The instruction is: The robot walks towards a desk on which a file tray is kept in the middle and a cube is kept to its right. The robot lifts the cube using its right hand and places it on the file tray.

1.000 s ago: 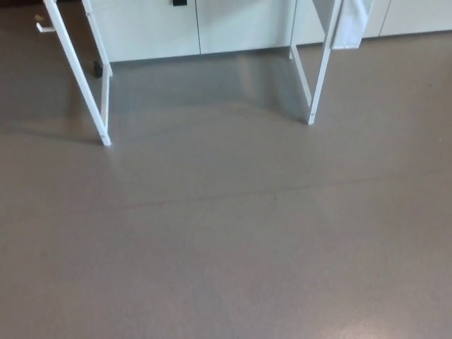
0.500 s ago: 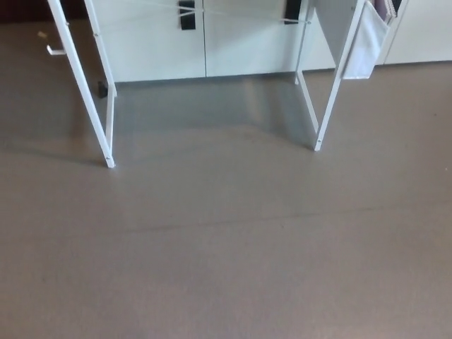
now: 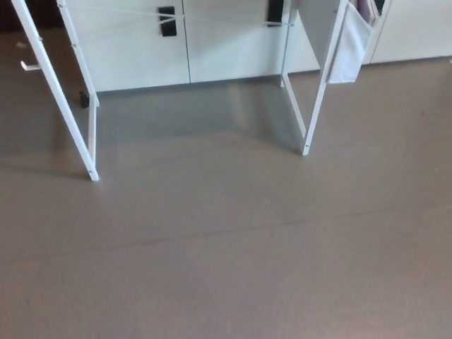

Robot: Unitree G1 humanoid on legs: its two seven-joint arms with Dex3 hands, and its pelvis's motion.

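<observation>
1. Nearest to you is bare grey-brown floor (image 3: 226, 275) and nothing else. It fills the lower half of the head view, with a faint seam line running across it.
2. Neither the left hand nor the right hand shows in the picture, so you cannot tell how their fingers stand.
3. Further on, the desk (image 3: 58, 99) shows only as its white frame. The left leg slants down to a foot on the floor, and the right leg (image 3: 323, 85) slants the other way to its own foot. A low side bar runs back from each foot.
4. The desk's top lies above the picture's upper edge, so the cube and the file tray are out of view and you cannot read their places from here.
5. A pale fabric pocket (image 3: 346, 49) hangs beside the right leg, near the top edge.
6. Thin white cross braces (image 3: 226, 17) span between the two sides of the frame, high in the picture.
7. Farthest back stand white cabinet fronts (image 3: 134, 53), with two small black fittings (image 3: 167, 21) on them. The floor under the desk lies in soft shadow.
</observation>
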